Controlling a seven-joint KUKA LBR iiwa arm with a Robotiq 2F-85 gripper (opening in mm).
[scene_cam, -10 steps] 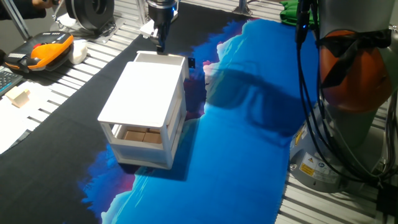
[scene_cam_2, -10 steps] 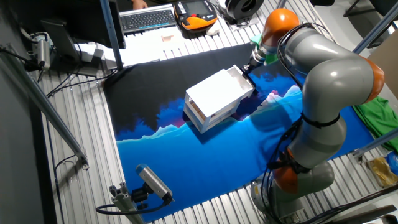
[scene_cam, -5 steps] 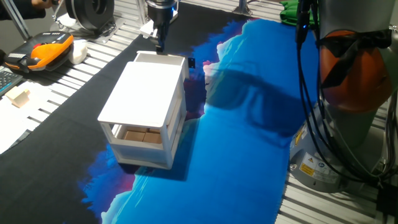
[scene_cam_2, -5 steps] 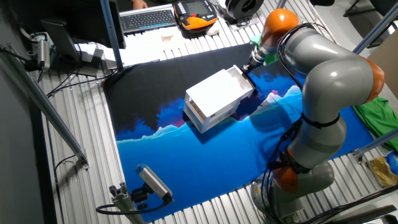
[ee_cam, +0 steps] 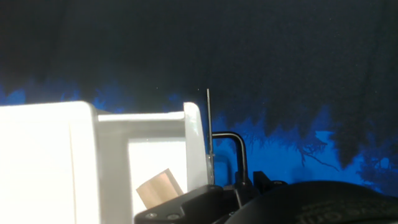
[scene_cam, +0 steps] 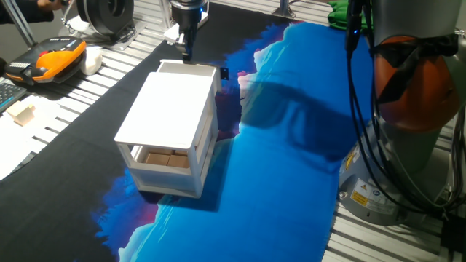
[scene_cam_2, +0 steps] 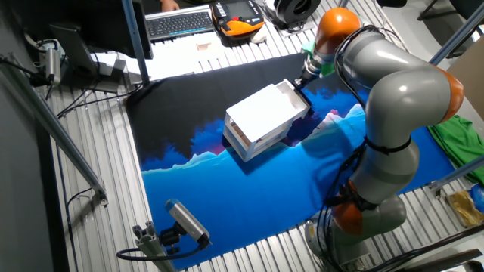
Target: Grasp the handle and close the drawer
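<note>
The small white cabinet (scene_cam: 169, 116) stands on the cloth; it also shows in the other fixed view (scene_cam_2: 261, 117). Its upper drawer (scene_cam: 188, 69) sticks out a little at the far end. In the hand view the drawer (ee_cam: 194, 140) is partly open, with a tan wooden block (ee_cam: 159, 188) inside. A thin dark loop handle (ee_cam: 235, 152) stands off the drawer front. My gripper (scene_cam: 186, 52) hangs at that end of the drawer, fingers close together on the handle. In the other fixed view the gripper (scene_cam_2: 302, 80) touches the drawer end (scene_cam_2: 292, 94).
The lower tier (scene_cam: 164, 160) holds tan blocks. An orange and black device (scene_cam: 60, 58) and headphones (scene_cam: 102, 14) lie at the far left. A keyboard (scene_cam_2: 180, 23) lies beyond the cloth. My arm's base (scene_cam: 408, 109) stands at the right. A green cloth (scene_cam_2: 454, 140) lies at the right edge.
The arm's upper joints have shifted very slightly in the other fixed view. The gripper, drawer and cabinet stay where they were.
</note>
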